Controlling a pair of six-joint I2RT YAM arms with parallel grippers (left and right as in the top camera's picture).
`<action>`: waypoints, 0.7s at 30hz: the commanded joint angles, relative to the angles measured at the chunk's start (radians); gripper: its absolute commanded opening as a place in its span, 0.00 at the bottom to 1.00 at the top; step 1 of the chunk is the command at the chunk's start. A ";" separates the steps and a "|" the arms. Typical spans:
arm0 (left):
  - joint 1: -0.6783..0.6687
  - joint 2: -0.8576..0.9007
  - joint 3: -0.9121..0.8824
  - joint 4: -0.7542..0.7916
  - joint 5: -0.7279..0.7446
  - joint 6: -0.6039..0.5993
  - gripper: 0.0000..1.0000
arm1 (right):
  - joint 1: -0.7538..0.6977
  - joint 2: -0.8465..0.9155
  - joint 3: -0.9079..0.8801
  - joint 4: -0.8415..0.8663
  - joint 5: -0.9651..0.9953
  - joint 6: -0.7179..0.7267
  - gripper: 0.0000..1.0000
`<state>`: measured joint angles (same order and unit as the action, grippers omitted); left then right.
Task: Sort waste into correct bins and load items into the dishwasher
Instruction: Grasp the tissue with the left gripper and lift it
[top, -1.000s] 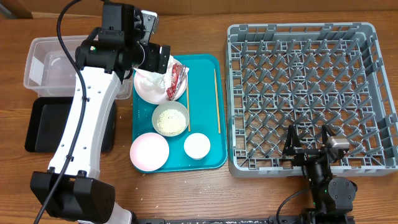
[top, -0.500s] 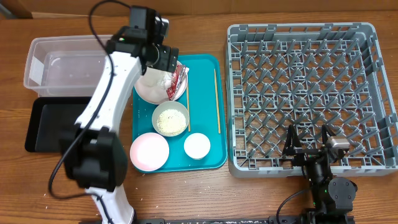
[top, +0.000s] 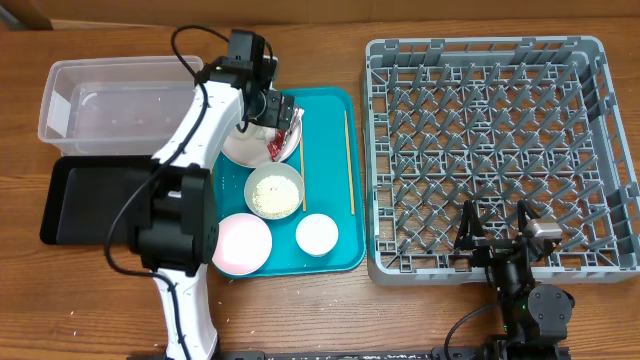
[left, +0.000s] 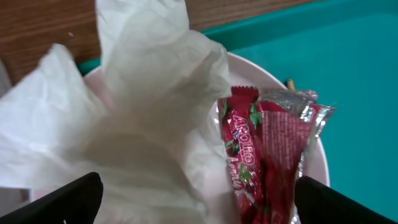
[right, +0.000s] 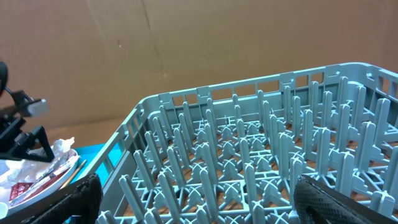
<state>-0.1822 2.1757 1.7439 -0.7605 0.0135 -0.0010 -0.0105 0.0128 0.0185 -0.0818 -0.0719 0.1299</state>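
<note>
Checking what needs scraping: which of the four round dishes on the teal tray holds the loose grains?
The whitish bowl in the middle; the pink plate and small white cup look empty, the white plate carries napkin and wrapper.

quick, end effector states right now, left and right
Left end effector: open, empty, over the napkin and red wrapper.
Right end effector: open, empty, at the dish rack.
</note>
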 joint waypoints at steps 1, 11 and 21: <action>-0.004 0.041 0.017 0.007 0.023 -0.013 1.00 | 0.006 -0.010 -0.011 0.005 -0.001 -0.003 1.00; -0.010 0.108 0.016 0.014 0.032 0.032 1.00 | 0.006 -0.010 -0.011 0.005 -0.001 -0.003 1.00; -0.010 0.159 0.016 0.006 0.032 0.031 0.79 | 0.006 -0.010 -0.011 0.005 -0.001 -0.003 1.00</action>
<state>-0.1833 2.2761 1.7580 -0.7464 0.0132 0.0143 -0.0105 0.0128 0.0185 -0.0822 -0.0715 0.1299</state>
